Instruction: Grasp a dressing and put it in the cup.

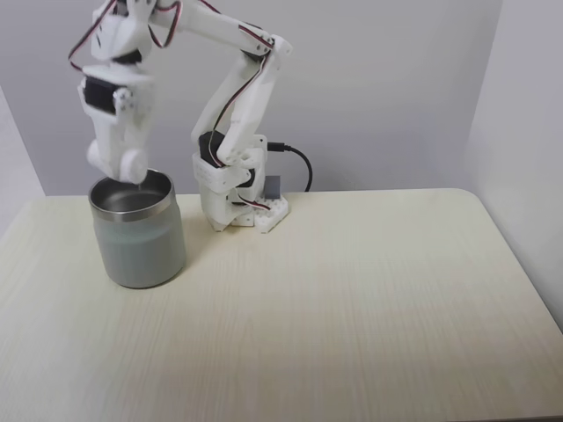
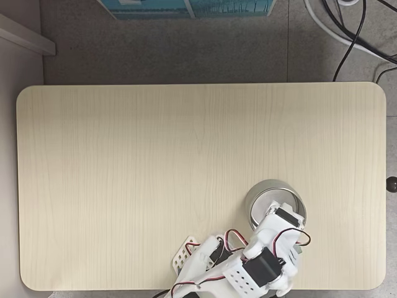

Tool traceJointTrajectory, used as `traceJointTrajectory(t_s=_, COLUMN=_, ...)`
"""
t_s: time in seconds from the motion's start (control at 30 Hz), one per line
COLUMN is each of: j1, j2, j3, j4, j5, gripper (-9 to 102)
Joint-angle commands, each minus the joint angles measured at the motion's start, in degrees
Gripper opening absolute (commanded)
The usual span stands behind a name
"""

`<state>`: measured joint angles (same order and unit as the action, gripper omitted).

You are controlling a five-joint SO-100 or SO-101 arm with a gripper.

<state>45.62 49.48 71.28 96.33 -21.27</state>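
Observation:
The cup (image 1: pixel 141 246), a wide pale grey-green metal tumbler with a shiny rim, stands at the table's back left in a fixed view. From above, the cup (image 2: pixel 258 194) is near the table's lower edge, partly covered by the arm. My white gripper (image 1: pixel 119 165) hangs pointing down just over the cup's rim, blurred. A small round white shape (image 1: pixel 133 163) sits at its lower end; I cannot tell whether it is the dressing or a fingertip. From above, the gripper (image 2: pixel 276 215) reaches over the cup's mouth. How the jaws stand is unclear.
The arm's base (image 1: pixel 236 207) is clamped at the table's back edge right of the cup, with a black cable behind it. Pale wooden tabletop (image 1: pixel 352 299) stretches to the front and right. A white wall stands behind.

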Motion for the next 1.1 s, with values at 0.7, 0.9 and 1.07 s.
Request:
traceJointTrajectory(t_s=0.7, j1=6.68, j2=-9.4, j3=-10.46, j4=-5.63, j5=-7.91, gripper=25)
traceJointTrajectory(t_s=0.9, j1=6.77, j2=-8.26, j3=-10.63, j4=-5.36, j5=-8.96, gripper=26)
traceJointTrajectory(t_s=1.07, j1=7.82, j2=-8.53, j3=-10.81, j4=-5.45, j5=-10.37, gripper=26)
